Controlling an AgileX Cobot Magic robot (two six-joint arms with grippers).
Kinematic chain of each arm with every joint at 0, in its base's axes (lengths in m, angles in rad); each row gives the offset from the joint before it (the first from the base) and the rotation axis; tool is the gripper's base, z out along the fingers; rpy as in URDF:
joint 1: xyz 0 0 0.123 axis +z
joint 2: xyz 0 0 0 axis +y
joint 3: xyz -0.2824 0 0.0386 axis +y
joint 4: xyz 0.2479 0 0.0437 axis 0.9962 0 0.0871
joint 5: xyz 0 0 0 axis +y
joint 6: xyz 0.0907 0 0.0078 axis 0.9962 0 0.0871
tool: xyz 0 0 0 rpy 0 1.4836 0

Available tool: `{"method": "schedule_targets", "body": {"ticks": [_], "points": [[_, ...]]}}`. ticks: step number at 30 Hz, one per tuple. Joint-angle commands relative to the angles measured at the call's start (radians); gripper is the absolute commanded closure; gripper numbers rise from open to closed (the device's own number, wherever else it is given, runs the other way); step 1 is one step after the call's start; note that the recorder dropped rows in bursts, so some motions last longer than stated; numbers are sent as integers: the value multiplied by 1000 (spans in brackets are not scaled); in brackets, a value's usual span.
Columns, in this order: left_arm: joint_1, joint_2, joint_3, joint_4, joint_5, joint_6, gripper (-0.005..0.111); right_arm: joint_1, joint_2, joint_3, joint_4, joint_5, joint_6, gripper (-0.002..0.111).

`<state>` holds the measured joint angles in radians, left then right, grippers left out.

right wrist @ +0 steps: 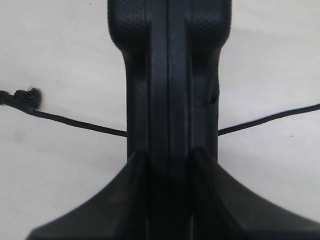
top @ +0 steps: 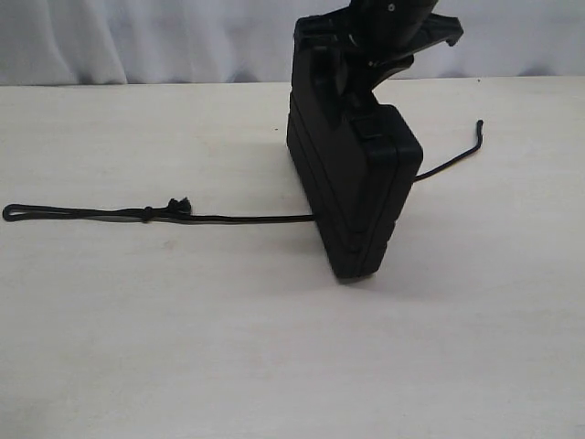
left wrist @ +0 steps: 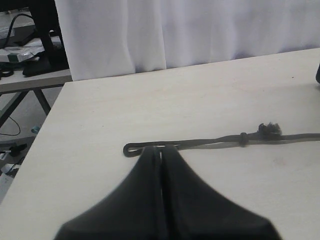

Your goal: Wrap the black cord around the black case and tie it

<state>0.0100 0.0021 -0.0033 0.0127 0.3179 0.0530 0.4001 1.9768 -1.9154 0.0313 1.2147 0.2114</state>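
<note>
The black case (top: 356, 192) stands upright on its narrow edge in the middle of the table. My right gripper (top: 352, 78) comes down from above and is shut at the case's top edge; in the right wrist view the gripper (right wrist: 167, 152) has its fingers closed on the handle of the case (right wrist: 170, 75). The black cord (top: 228, 218) lies flat on the table and runs under the case. Its knot (top: 146, 213), frayed tuft (top: 180, 206) and end loop (top: 11, 212) lie to the left, and its other end (top: 479, 128) lies to the right. My left gripper (left wrist: 161, 149) is shut and empty, with the cord's loop (left wrist: 131, 148) seen beyond its tips.
The pale table (top: 274, 366) carries only the case and cord. A white curtain (top: 137, 37) hangs behind its far edge. In the left wrist view the table's side edge (left wrist: 45, 130) shows, with a cluttered side bench (left wrist: 25, 55) beyond it.
</note>
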Motion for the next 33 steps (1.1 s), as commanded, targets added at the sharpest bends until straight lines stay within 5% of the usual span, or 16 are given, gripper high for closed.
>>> {"method": "schedule_targets", "body": {"ticks": [1,33], "points": [[0,-2,3,0,-12,-1,107,55,-15,-1,-50,-7,145,104],[0,-2,3,0,-12,-1,107,66,-60,-3,-13,6,246,104]]}}
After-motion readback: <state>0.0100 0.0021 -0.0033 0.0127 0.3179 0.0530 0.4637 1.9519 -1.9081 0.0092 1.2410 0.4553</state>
